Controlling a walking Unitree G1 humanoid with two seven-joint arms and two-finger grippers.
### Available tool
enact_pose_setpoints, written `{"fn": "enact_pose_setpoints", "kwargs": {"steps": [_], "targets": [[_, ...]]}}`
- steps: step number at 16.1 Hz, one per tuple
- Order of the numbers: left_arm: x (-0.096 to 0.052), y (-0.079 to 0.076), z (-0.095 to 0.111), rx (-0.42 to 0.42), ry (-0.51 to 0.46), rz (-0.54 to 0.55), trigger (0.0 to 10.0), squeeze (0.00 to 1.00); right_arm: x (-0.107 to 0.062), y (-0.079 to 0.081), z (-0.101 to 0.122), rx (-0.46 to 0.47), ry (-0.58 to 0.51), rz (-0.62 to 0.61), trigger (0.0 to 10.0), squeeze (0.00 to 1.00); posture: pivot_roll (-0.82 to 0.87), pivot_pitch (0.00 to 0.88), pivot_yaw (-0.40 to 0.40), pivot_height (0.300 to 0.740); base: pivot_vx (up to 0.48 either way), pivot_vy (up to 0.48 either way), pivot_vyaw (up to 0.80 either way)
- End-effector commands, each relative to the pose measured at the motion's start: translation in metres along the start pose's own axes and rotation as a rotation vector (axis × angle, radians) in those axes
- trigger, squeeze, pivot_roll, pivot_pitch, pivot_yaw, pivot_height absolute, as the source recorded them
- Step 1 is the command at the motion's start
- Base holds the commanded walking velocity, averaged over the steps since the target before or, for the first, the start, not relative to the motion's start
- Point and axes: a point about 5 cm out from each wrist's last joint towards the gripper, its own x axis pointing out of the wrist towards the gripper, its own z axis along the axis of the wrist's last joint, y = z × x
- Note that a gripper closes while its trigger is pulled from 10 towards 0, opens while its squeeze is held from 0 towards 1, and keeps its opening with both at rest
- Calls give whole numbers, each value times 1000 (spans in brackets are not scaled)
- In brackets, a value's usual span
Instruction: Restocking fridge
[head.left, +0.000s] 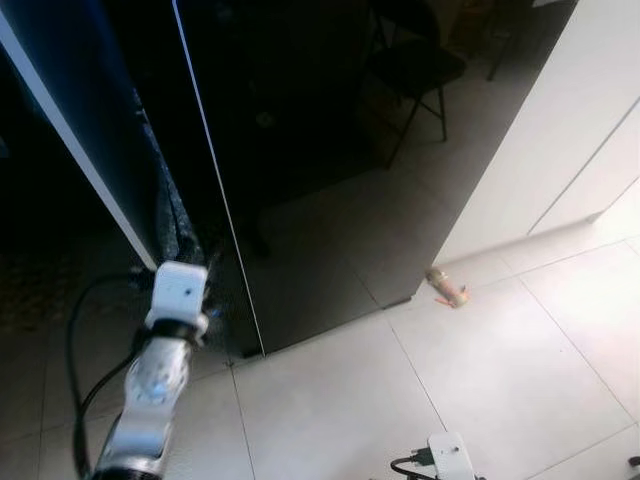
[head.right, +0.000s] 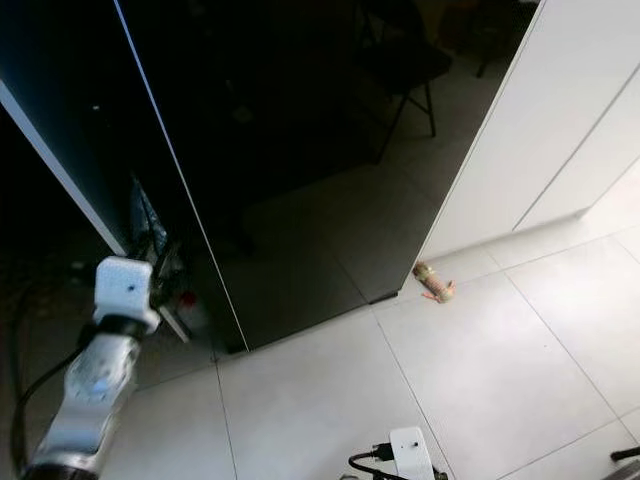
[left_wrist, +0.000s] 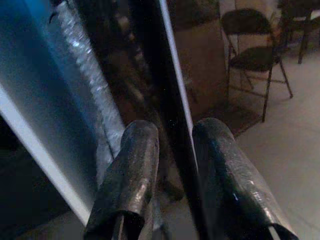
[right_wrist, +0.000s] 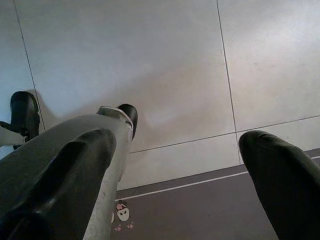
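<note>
The fridge door is cut off above; the small object beside it cannot be identified.

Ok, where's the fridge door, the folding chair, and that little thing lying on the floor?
fridge door (head.left: 300, 150), left eye view, glossy black front.
folding chair (left_wrist: 257, 57), left wrist view, its seat.
small object (head.left: 447, 287), left eye view, its middle.

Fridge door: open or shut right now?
Open a crack. The left gripper has one finger on each side of the fridge door's edge, and a dark gap shows between that edge and the fridge body.
</note>
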Motion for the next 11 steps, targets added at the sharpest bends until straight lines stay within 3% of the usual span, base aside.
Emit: {"fn": "enact_pose_setpoints", "kwargs": {"steps": [1,4,11], "targets": [[-2,8,4,17,-9,13,10000,0,-2,-1,-9,-1,29,0,10000,0,-124,163,-43,740,0,0,0],[1,20,3,44,6,33,10000,0,-2,-2,-9,-5,28,1,10000,0,-128,159,-44,740,81,0,0],[5,8,7,15,-1,13,10000,0,-2,-1,-9,-7,30,2,10000,0,-127,151,-41,740,276,0,0]]}}
